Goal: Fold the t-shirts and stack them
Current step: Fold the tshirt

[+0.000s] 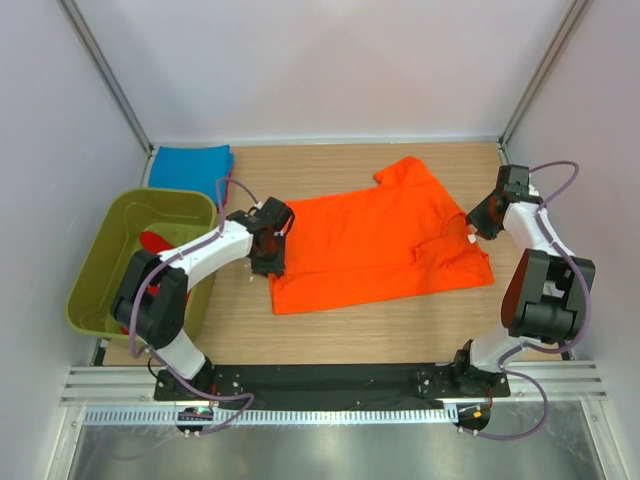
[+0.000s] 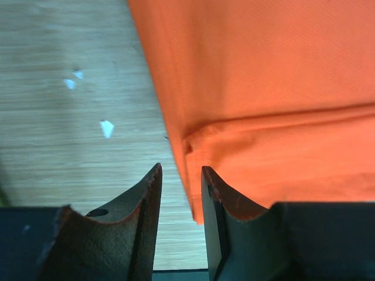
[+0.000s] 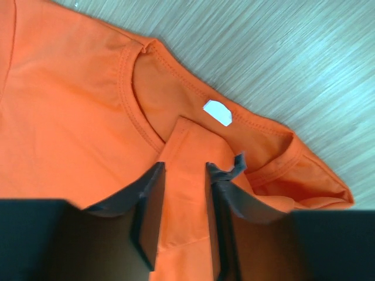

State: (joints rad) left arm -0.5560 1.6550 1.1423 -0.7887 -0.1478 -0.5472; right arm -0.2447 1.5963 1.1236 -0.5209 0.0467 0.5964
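A bright orange t-shirt [image 1: 370, 240] lies spread and partly folded in the middle of the table. My left gripper [image 1: 268, 258] stands over its left hem. In the left wrist view that gripper [image 2: 180, 170] is open, and the orange t-shirt's [image 2: 263, 88] hem corner lies loose on the wood between the fingers. My right gripper [image 1: 476, 225] is at the collar. In the right wrist view it [image 3: 185, 167] is open over a flat fold of the orange t-shirt [image 3: 70, 105], just below the white neck label [image 3: 218, 112]. A folded blue t-shirt [image 1: 190, 160] lies at the back left. Red t-shirts [image 1: 152, 243] lie in the tub.
An olive-green plastic tub [image 1: 110, 250] stands at the left edge beside the left arm. White walls and metal posts close in the table at the back and sides. Bare wood [image 1: 380, 330] runs between the orange t-shirt and the arm bases.
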